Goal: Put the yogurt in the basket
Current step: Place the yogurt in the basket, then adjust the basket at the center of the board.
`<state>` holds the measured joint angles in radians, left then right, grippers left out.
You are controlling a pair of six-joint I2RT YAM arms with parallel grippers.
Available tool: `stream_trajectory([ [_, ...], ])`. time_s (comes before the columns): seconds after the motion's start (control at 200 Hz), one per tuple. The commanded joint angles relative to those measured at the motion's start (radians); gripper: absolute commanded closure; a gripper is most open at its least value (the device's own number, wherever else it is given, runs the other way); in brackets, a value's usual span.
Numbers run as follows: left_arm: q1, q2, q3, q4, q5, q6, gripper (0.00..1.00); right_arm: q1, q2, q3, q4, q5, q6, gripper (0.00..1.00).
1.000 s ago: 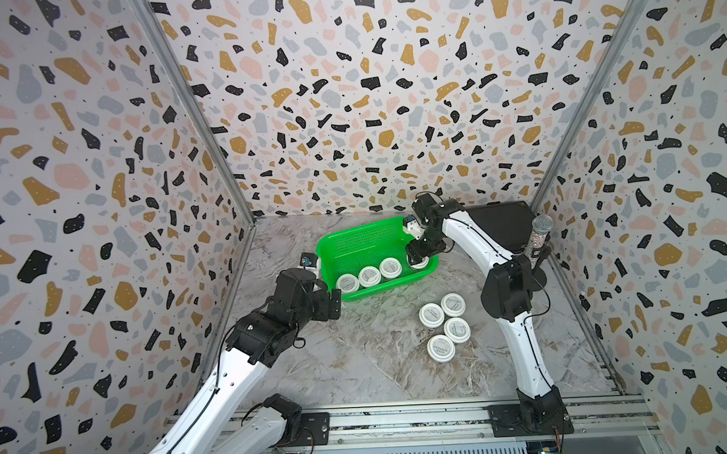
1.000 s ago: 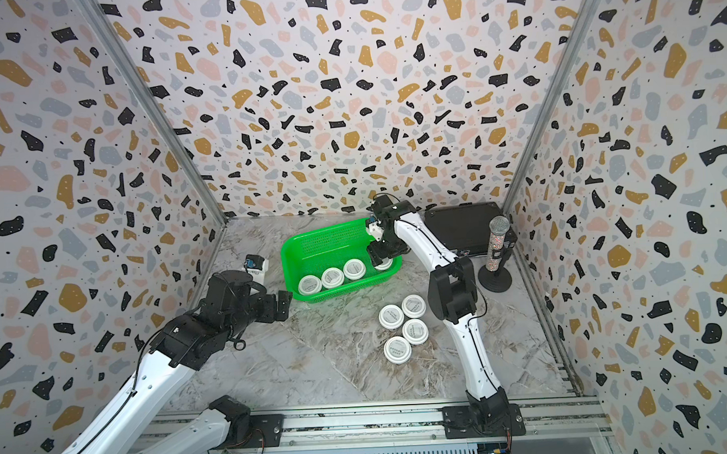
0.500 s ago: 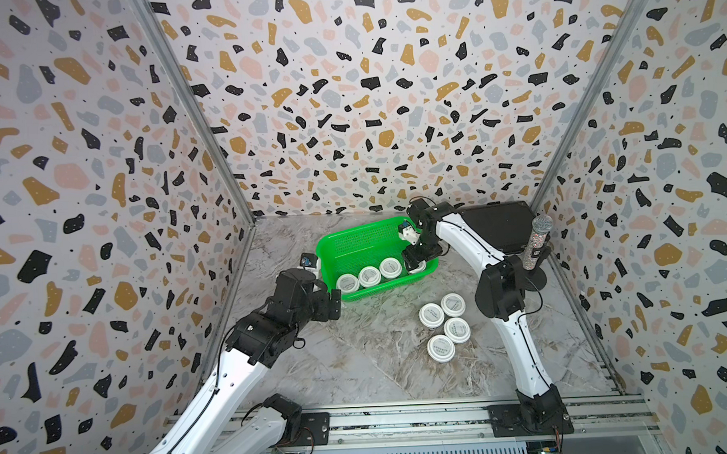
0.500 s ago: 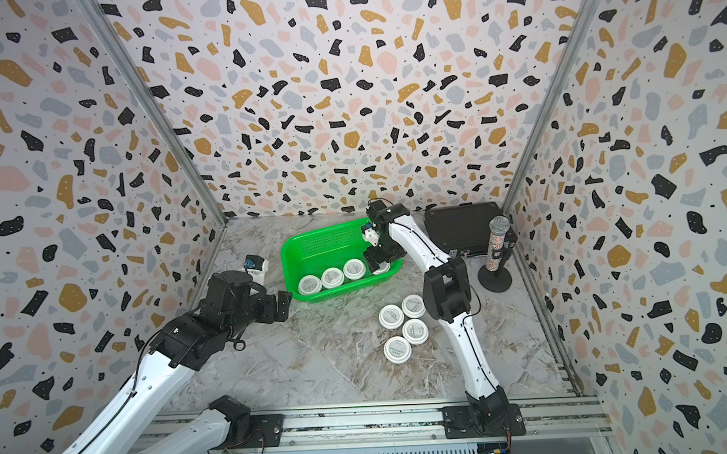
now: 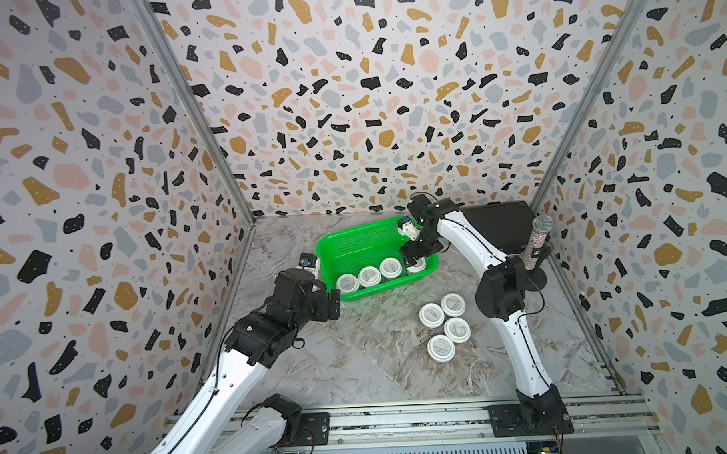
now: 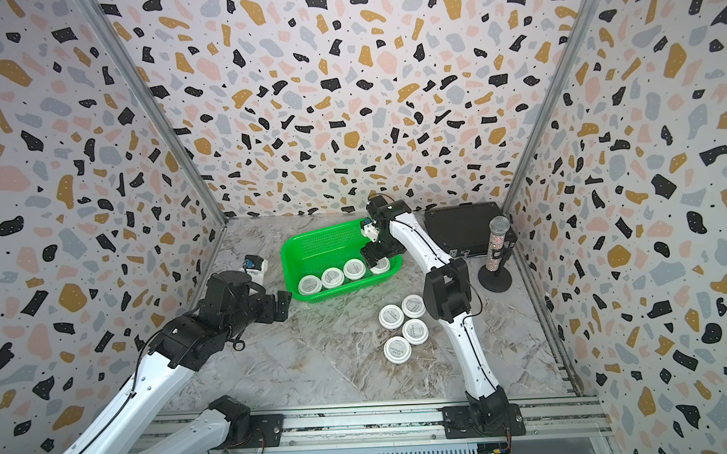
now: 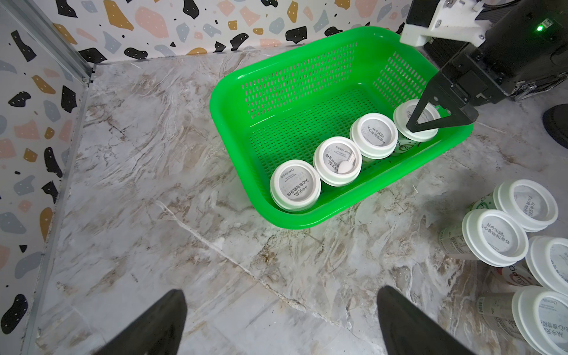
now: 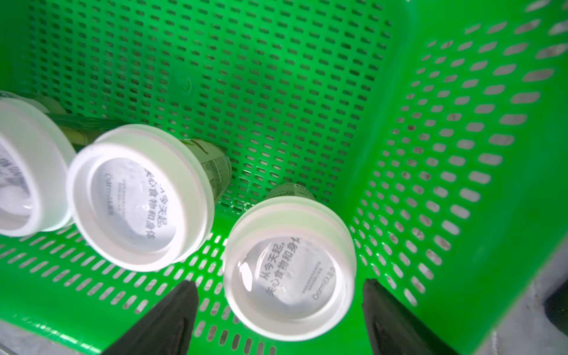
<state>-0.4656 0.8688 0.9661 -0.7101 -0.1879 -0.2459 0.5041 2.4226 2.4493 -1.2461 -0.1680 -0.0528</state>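
The green basket [image 5: 353,232] [image 6: 320,233] stands at the back middle of the table, with several yogurt cups in a row along its near wall. My right gripper [image 5: 413,257] [image 6: 377,258] [image 8: 278,285] reaches into the basket's right end. It is open, and its fingers stand apart on either side of the last yogurt cup [image 8: 289,276] [image 7: 401,118], which rests on the basket floor. Several more yogurt cups [image 5: 431,315] [image 6: 392,316] [image 7: 495,236] cluster on the table in front of the basket. My left gripper [image 5: 331,304] [image 6: 283,305] [image 7: 282,293] hangs open and empty near the basket's front left corner.
A flat black case [image 5: 499,227] [image 6: 461,228] lies at the back right. A glittery microphone on a round stand [image 5: 537,238] [image 6: 497,242] is beside it. Patterned walls close in three sides, and a metal rail [image 5: 401,418] runs along the front.
My right gripper has stayed at about the same height in the basket's right end and its jaws have widened, letting go of the yogurt cup there. The left arm has not moved.
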Motion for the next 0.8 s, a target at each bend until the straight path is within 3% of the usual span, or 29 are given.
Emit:
stream_trajectory([
  [0.0,0.007,-0.011,-0.012,0.028,0.017,0.017,0.01,0.004,-0.07,0.046,-0.01,-0.005,-0.005,0.1],
  [0.275,0.008,0.008,-0.012,0.027,0.035,0.009,0.01,0.001,-0.207,0.035,0.052,0.091,0.023,0.1],
  [0.411,0.027,0.027,-0.01,0.023,-0.005,-0.08,0.0,-0.036,-0.241,-0.006,0.089,0.039,0.056,0.13],
  [0.501,0.08,0.064,-0.018,0.058,0.028,-0.163,0.0,-0.086,-0.245,-0.043,0.116,-0.029,0.087,0.16],
  [0.651,0.213,0.146,-0.072,0.226,0.185,-0.304,0.05,-0.163,-0.204,-0.065,0.127,-0.155,0.109,0.24],
  [0.796,0.307,0.267,-0.095,0.379,0.27,-0.391,0.2,-0.2,-0.158,-0.078,0.127,-0.187,0.098,0.28],
])
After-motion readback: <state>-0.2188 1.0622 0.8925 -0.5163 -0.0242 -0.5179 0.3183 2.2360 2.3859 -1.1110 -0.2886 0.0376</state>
